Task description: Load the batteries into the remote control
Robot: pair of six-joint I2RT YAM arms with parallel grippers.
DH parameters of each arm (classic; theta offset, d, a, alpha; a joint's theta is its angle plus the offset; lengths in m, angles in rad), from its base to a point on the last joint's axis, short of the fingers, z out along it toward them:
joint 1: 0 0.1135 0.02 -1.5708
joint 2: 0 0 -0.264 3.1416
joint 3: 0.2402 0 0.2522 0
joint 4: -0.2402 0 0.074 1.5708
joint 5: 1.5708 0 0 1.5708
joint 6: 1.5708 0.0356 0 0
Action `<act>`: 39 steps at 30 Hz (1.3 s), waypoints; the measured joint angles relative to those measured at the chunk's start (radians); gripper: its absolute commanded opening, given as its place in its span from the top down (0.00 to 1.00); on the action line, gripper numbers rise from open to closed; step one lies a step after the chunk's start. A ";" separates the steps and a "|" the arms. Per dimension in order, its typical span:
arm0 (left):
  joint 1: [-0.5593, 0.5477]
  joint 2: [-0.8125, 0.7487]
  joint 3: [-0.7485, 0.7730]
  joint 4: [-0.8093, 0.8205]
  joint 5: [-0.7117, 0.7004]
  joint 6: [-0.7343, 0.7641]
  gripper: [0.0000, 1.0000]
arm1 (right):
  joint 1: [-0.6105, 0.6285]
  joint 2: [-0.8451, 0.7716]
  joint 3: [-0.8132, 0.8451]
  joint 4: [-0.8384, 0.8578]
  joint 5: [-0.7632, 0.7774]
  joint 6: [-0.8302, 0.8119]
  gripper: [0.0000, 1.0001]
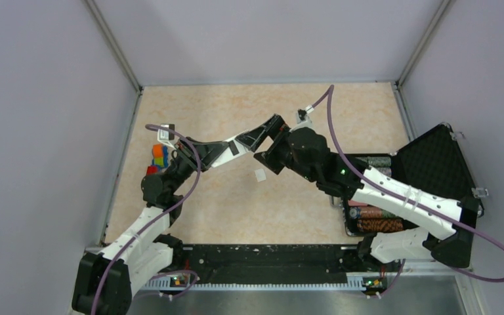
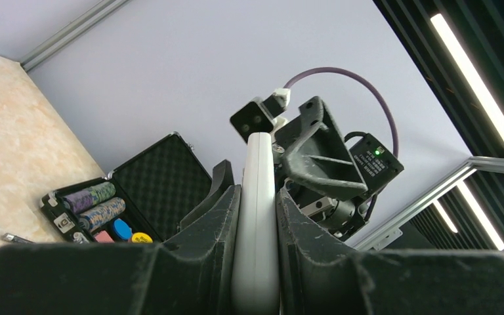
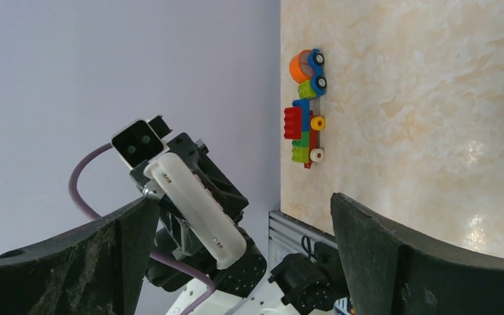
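A toy truck (image 1: 159, 157) built of coloured bricks is seen on the marbled beige tabletop (image 1: 236, 216), well apart from the left gripper (image 1: 279, 126) on its left. In the right wrist view it is framed between the fingers, lying far ahead of the right gripper (image 1: 267, 159). A small white square piece (image 1: 260, 174) is found on the tabletop just below the right gripper. A black case (image 1: 433, 164) is set well to the right of both grippers, its foam-lined lid laid open. Striped chip rolls (image 1: 374, 220) are held in its tray, and blue and yellow round tokens (image 2: 121, 228) are seen beside them. Pale grey walls (image 1: 39, 98) are seen around the tabletop.
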 measured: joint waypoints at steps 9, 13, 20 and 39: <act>0.000 0.000 0.000 0.003 0.003 0.019 1.00 | -0.009 -0.003 -0.069 0.098 -0.007 0.117 0.02; 0.000 0.000 0.000 0.003 0.003 0.020 1.00 | -0.017 -0.007 -0.081 0.129 -0.011 0.133 0.01; 0.000 0.000 0.000 0.006 0.002 0.022 1.00 | -0.037 -0.023 -0.091 0.167 -0.019 0.151 0.04; 0.000 0.000 0.000 0.007 -0.002 0.015 1.00 | -0.060 -0.023 -0.120 0.199 -0.076 0.185 0.37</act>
